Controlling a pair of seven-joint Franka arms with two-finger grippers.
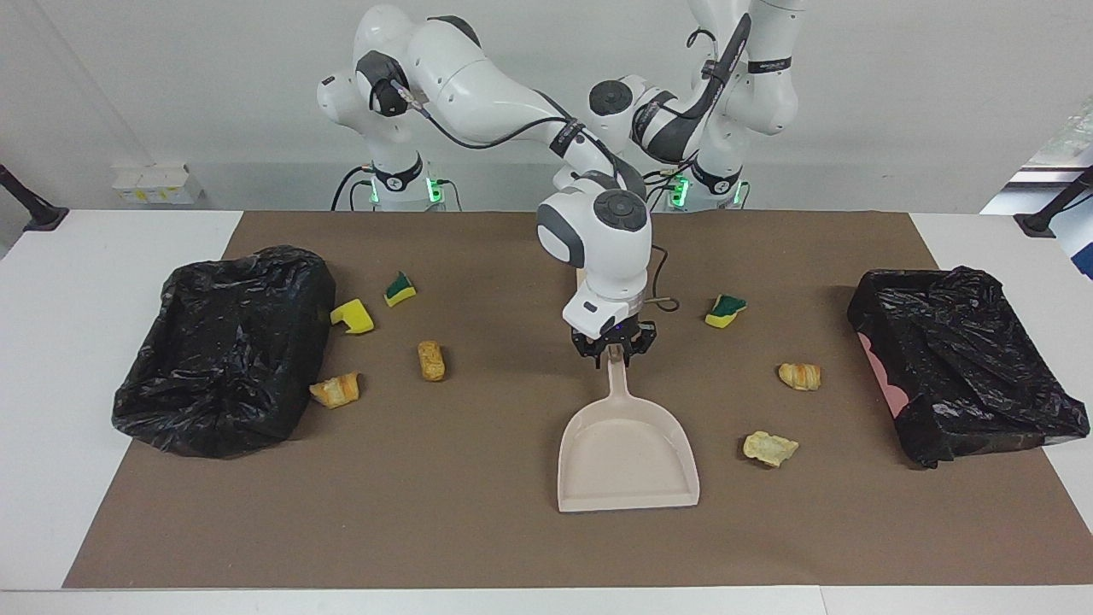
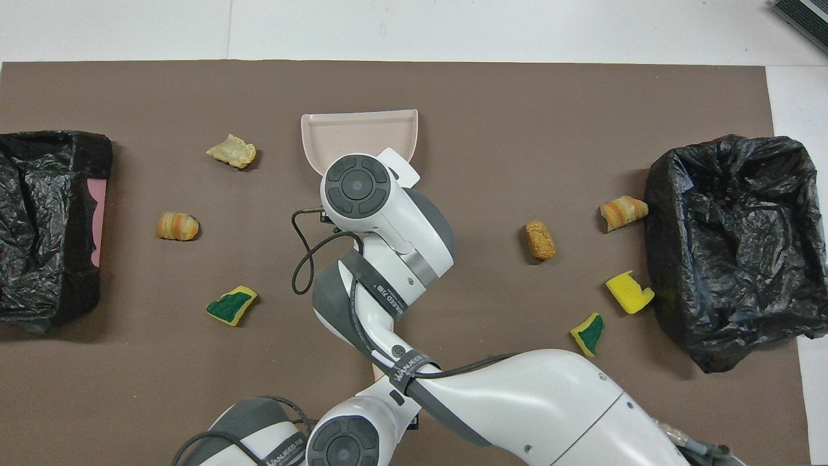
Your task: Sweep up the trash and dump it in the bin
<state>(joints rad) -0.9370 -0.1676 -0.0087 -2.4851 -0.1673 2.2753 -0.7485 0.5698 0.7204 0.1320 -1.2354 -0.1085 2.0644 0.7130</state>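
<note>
— Seven bits of trash (image 1: 431,360), right? Where are they?

— Yes, all lying on the brown mat (image 1: 478,538) on the surface. Closest to me are two green-and-yellow sponge pieces (image 1: 399,289), one toward each arm's end, and a plain yellow sponge piece (image 1: 353,316). A bit farther out are three bread chunks (image 1: 799,376). Farthest is a pale, crinkly scrap (image 1: 769,448), beside the dustpan's scoop.

— What are your tools doing?

— My right tool (image 1: 611,352) is down in the middle of the mat, pinching the top of the handle of the beige dustpan (image 1: 628,453). The pan lies flat, with its wide mouth pointing away from me. My left tool is hidden by my right arm. It is closed, but I cannot see on what.

— Is the trash hard to move?

— I think not. The bits look very light. The sponges are soft and may bounce or roll if pushed fast. The bread may crumble. So I would push them gently, not pinch them.

— And the pan?

— It looks stiff and light. The handle is the right place to hold it.

— Where does the trash go?

— One black-bagged bin (image 1: 222,350) sits at each end of the mat, and four bits lie near this one.
</note>
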